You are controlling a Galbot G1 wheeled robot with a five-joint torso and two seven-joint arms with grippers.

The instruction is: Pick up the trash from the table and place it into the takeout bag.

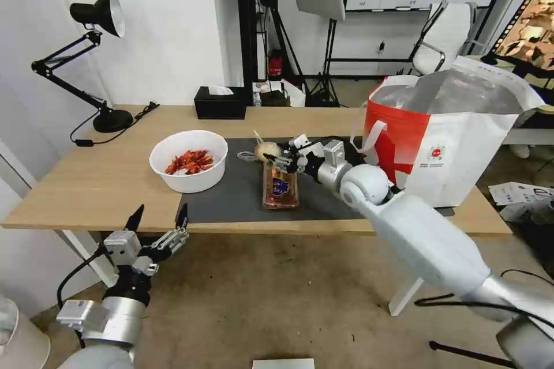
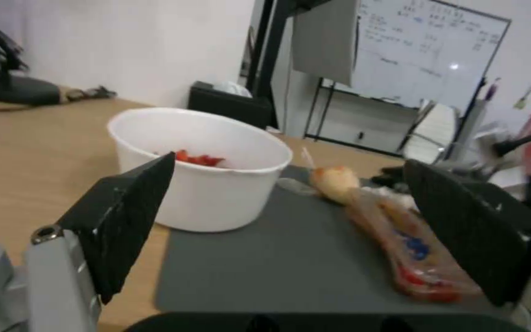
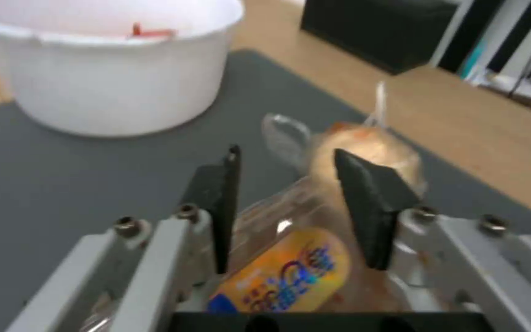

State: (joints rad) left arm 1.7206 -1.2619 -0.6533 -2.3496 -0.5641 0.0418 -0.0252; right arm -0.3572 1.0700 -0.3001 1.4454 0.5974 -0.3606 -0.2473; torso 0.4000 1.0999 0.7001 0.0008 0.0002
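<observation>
One bowl, one tray

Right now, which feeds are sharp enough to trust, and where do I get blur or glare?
Head view: sharp on the table, glare on the takeout bag's foil lining. Left wrist view: white bowl fairly clear, food tray soft. Right wrist view: beige lump and tray beyond the right gripper are blurred.

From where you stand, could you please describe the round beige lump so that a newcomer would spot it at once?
Find the dark grey mat in the middle of the light-wood table. Near its far edge, between the white bowl and the takeout bag, sits the round beige lump, at the far end of the clear food tray. Among these it alone is ball-shaped, trailing clear wrap; the right end effector is closing at it.
</observation>
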